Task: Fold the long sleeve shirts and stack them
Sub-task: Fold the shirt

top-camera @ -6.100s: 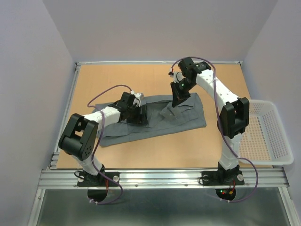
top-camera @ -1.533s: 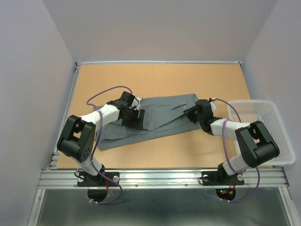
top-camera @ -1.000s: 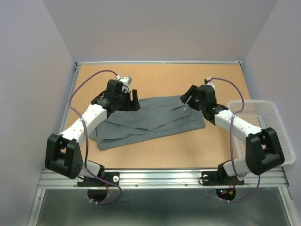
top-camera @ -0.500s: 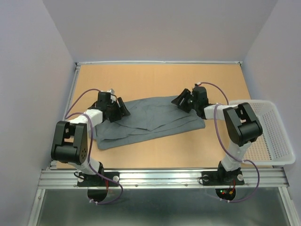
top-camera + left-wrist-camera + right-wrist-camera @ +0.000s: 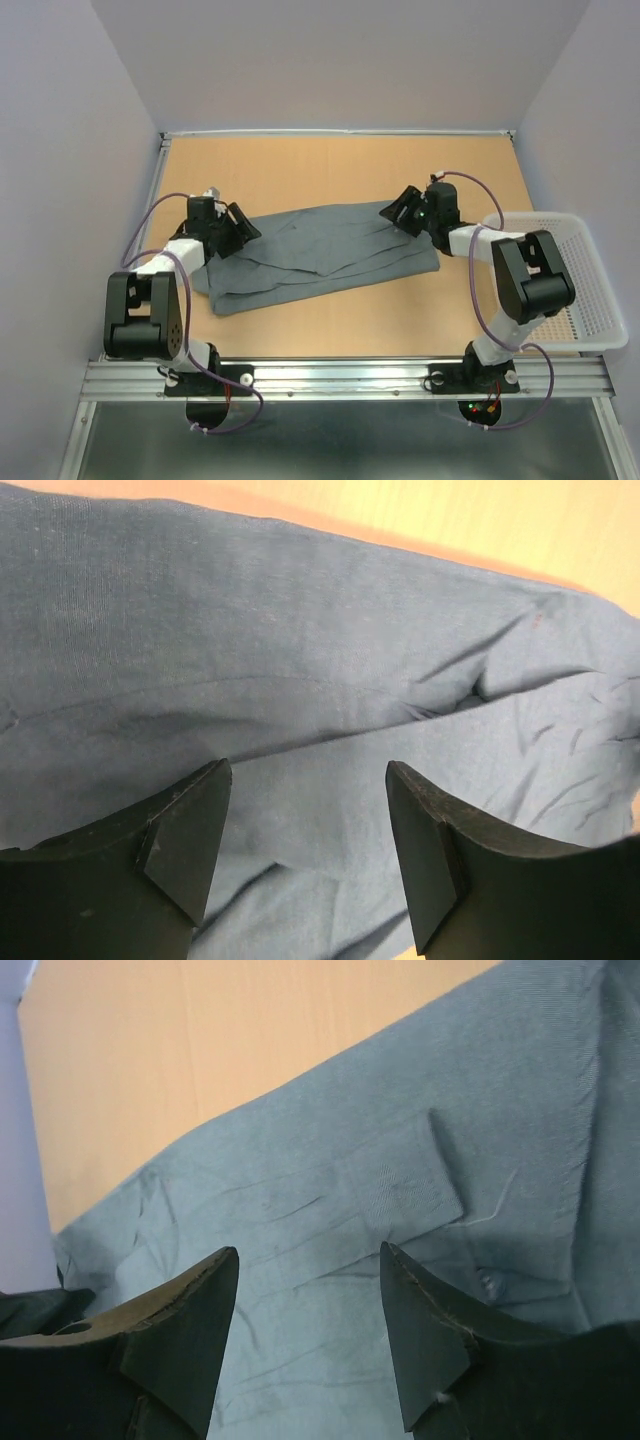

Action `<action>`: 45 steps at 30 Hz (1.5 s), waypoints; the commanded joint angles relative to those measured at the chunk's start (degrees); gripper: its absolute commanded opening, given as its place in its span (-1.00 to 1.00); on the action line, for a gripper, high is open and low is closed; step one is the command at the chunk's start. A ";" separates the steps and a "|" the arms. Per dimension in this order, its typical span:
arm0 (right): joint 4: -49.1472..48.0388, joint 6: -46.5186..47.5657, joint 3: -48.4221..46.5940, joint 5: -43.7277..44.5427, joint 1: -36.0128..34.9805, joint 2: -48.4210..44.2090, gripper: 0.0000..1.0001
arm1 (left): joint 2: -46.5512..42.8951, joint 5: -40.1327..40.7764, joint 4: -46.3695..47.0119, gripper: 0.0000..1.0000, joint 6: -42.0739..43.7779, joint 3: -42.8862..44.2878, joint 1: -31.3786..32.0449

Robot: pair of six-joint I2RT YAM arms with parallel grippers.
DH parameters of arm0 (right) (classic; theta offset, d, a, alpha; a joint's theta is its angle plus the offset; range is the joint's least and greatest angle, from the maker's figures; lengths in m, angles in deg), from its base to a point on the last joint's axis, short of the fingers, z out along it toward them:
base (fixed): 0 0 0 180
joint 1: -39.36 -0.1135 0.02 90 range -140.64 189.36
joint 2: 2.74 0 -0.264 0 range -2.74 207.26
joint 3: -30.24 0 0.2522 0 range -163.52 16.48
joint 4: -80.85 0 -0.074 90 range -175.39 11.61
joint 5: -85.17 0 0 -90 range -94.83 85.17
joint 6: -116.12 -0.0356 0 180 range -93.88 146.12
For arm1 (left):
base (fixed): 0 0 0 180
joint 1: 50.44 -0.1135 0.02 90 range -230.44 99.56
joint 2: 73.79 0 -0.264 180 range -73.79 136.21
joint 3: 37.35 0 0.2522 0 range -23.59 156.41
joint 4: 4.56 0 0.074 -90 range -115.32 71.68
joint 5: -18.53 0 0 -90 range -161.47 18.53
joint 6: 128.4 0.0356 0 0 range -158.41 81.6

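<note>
Jaws apart and empty on left gripper (image 5: 232,226) and right gripper (image 5: 398,212), drawn back within the last second to opposite ends of plain medium-grey cloth button-up shirt (image 5: 320,250), lying flattened lengthwise mid-frame on tan wooden surface (image 5: 330,165); crosswise folds probably still due.

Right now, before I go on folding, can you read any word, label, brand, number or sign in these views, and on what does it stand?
None readable. The grey shirt shows no tag or print in any view, and the white basket is blank.
</note>
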 commanded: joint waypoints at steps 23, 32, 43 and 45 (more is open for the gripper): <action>-3.70 1.70 -7.69 -22.91 -22.82 15.01 -0.10 | 2.02 4.11 4.99 0.48 -2.88 -0.69 -0.84; 4.11 8.11 -0.65 -14.38 -19.22 9.13 -0.11 | 10.63 4.21 6.67 0.48 -2.09 3.52 -3.30; 14.32 12.52 -13.56 -19.90 -22.03 2.53 -0.15 | -13.31 0.86 -7.63 0.50 -1.28 2.76 -2.07; 14.32 12.08 -15.41 -20.43 -22.99 3.15 -0.17 | -17.82 0.86 -9.41 0.50 -2.96 -0.33 -1.81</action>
